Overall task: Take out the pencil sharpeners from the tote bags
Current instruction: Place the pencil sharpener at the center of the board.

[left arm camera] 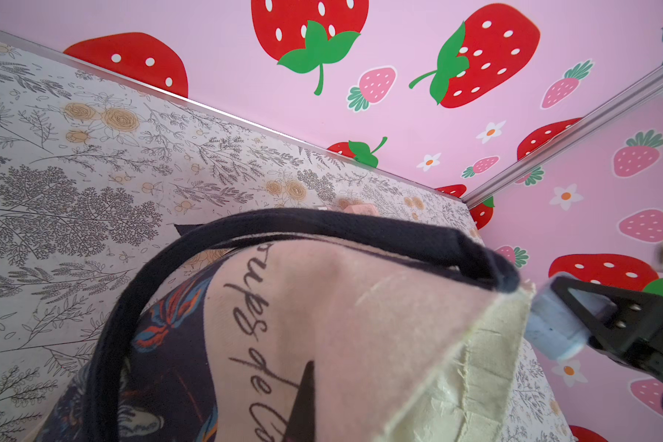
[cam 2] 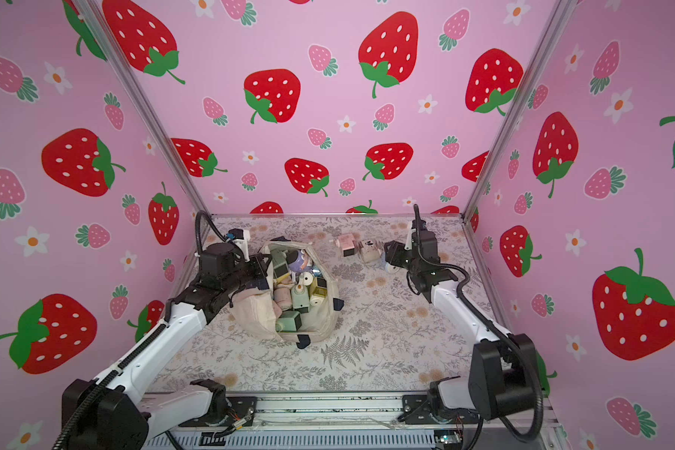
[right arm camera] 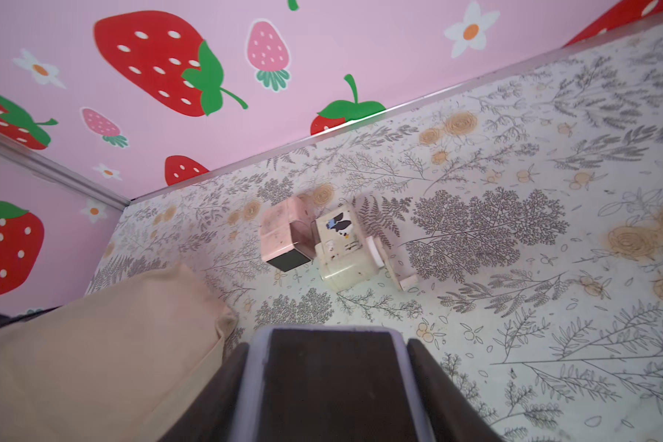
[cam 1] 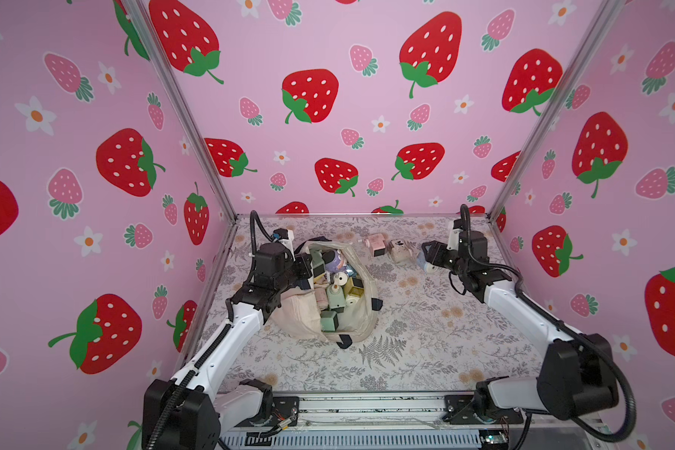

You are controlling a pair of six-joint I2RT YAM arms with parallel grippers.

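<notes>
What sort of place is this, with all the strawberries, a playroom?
Probably a robot test booth, not a playroom: strawberry-print panels in a metal frame box in a floral tabletop, and a left arm and right arm sit on a rail at its front.

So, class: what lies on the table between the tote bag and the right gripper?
A pink sharpener and a cream sharpener, side by side; both top views show them.
</notes>
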